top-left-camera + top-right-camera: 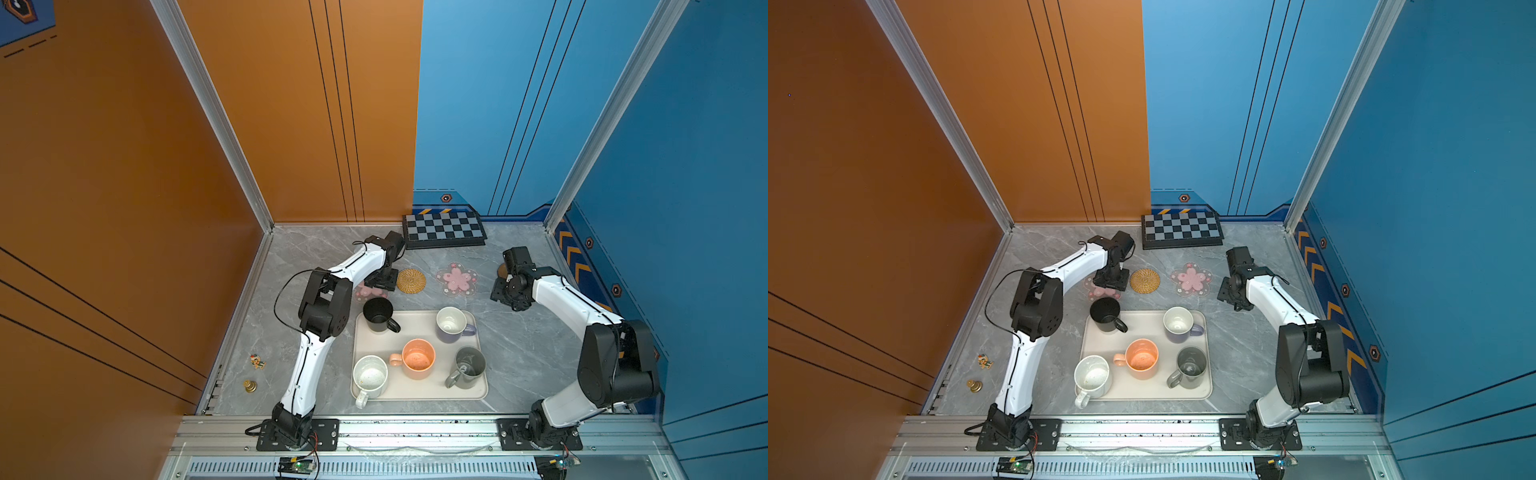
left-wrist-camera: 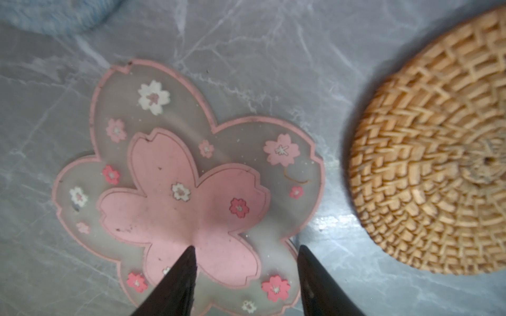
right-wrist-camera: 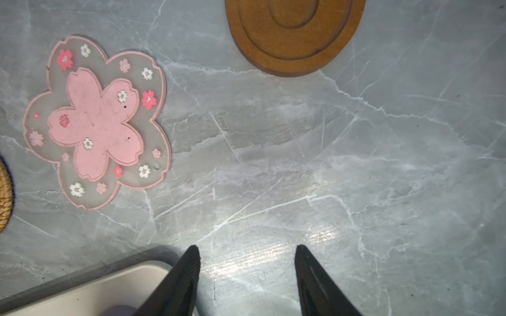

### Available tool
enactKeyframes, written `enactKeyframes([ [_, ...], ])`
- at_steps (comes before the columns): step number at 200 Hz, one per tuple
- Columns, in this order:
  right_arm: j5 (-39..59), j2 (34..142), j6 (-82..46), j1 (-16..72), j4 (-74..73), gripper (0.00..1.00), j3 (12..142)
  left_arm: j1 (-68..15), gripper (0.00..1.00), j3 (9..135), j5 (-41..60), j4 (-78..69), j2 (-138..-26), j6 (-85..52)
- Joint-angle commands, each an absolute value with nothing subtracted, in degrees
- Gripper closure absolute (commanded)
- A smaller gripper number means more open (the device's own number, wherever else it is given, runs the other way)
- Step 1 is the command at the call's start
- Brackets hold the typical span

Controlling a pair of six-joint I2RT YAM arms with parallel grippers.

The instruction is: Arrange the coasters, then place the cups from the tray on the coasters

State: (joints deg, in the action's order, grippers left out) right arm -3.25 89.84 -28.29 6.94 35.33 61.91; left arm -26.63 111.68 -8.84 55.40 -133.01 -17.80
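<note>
Pink coaster (image 2: 178,197) beneath left end effector (image 2: 245,247), perhaps touching

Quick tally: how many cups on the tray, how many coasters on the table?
Cups on tray: 5 (black, lavender, peach, grey, speckled white)
Coasters on table: 5 (left pink flower, middle pink flower, straw, wooden, blue knitted)
Total: 10

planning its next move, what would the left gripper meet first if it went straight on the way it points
Most likely the pink flower coaster: the left gripper points down at its edge, open. Whether a fingertip touches it cannot be told from the wrist view.
</note>
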Motion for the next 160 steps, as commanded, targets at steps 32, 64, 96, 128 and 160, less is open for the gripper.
enactKeyframes([
  [32, -2.6, 90.4, -27.6, 6.5, 34.9, 0.42, 61.7, -24.8, 0.4, 112.1, -11.6, 57.1, -134.3, -16.9],
  [64, -2.2, 90.3, -27.8, 6.4, 35.0, 0.42, 61.8, -22.9, 0.41, 111.4, -10.1, 56.9, -133.8, -16.4],
  [96, -2.0, 90.4, -28.2, 6.4, 34.9, 0.42, 62.0, -24.8, 0.4, 113.9, -9.3, 56.9, -132.5, -14.9],
  [128, -1.5, 90.5, -28.7, 6.5, 34.9, 0.42, 62.1, -27.2, 0.4, 115.8, -7.0, 56.9, -133.3, -13.8],
  [160, -1.8, 90.0, -28.5, 6.5, 35.0, 0.42, 61.7, -29.0, 0.4, 115.9, -6.9, 56.8, -135.4, -13.2],
])
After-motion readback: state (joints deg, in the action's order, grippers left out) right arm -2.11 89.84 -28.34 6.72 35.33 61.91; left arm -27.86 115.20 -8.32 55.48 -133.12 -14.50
